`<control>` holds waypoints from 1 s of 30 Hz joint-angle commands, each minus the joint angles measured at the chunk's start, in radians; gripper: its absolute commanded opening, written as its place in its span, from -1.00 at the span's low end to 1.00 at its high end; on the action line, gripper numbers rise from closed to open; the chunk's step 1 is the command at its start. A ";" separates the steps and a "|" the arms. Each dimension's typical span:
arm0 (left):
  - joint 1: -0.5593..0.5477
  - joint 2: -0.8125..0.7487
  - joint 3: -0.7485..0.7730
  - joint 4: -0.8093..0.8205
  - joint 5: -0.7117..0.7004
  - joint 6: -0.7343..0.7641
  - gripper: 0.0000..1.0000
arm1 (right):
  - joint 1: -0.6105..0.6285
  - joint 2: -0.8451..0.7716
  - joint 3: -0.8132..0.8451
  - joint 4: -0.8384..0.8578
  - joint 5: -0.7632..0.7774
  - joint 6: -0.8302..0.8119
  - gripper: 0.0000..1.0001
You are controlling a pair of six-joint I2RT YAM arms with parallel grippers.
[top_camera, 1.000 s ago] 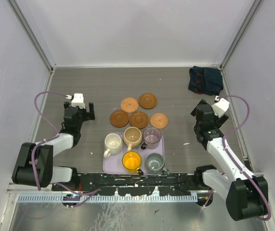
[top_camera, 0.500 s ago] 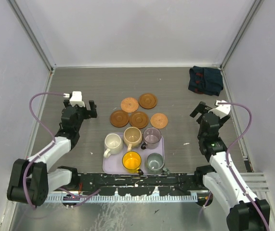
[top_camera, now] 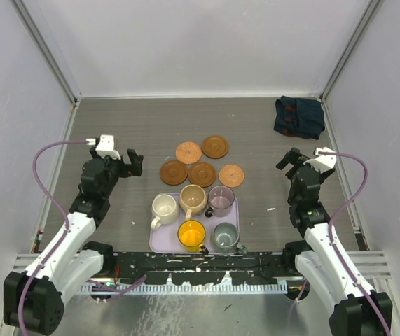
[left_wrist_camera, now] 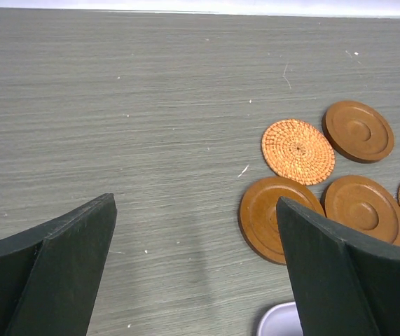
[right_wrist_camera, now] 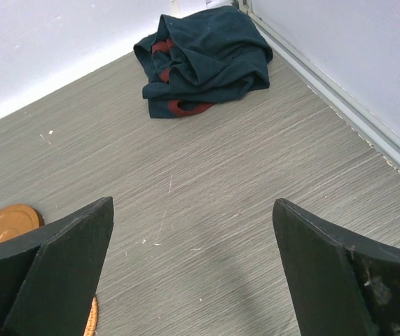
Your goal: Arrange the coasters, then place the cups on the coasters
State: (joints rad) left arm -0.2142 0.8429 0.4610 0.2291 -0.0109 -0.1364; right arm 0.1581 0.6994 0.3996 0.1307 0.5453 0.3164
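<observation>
Presently we find the left gripper [top_camera: 128, 164] and right gripper [top_camera: 290, 159] both empty, jaws spread wide, flanking the work area. Five coasters [top_camera: 202, 173] lie clustered on the table just beyond the lavender tray [top_camera: 157, 245], which holds all five cups [top_camera: 192, 200].

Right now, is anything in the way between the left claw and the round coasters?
No, nothing visible. Only table surface lies between the open left gripper and the nearest dark brown coaster.
</observation>
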 commanded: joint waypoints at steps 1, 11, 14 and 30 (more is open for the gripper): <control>-0.001 -0.028 0.060 -0.087 -0.005 -0.048 0.96 | 0.005 -0.036 -0.006 0.072 -0.017 0.000 0.98; 0.000 -0.163 -0.031 -0.001 -0.029 -0.084 0.96 | 0.004 -0.063 0.008 0.038 -0.029 -0.015 0.97; 0.000 -0.199 -0.035 -0.019 -0.025 -0.082 0.96 | 0.004 -0.059 0.002 0.036 -0.036 0.002 0.97; -0.001 -0.210 -0.100 0.062 -0.036 -0.127 0.96 | 0.004 -0.051 0.028 -0.049 -0.247 -0.027 0.80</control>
State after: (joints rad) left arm -0.2142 0.6399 0.3599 0.2134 -0.0315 -0.2481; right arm 0.1581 0.6460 0.3870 0.0681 0.3958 0.3088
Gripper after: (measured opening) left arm 0.980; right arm 0.906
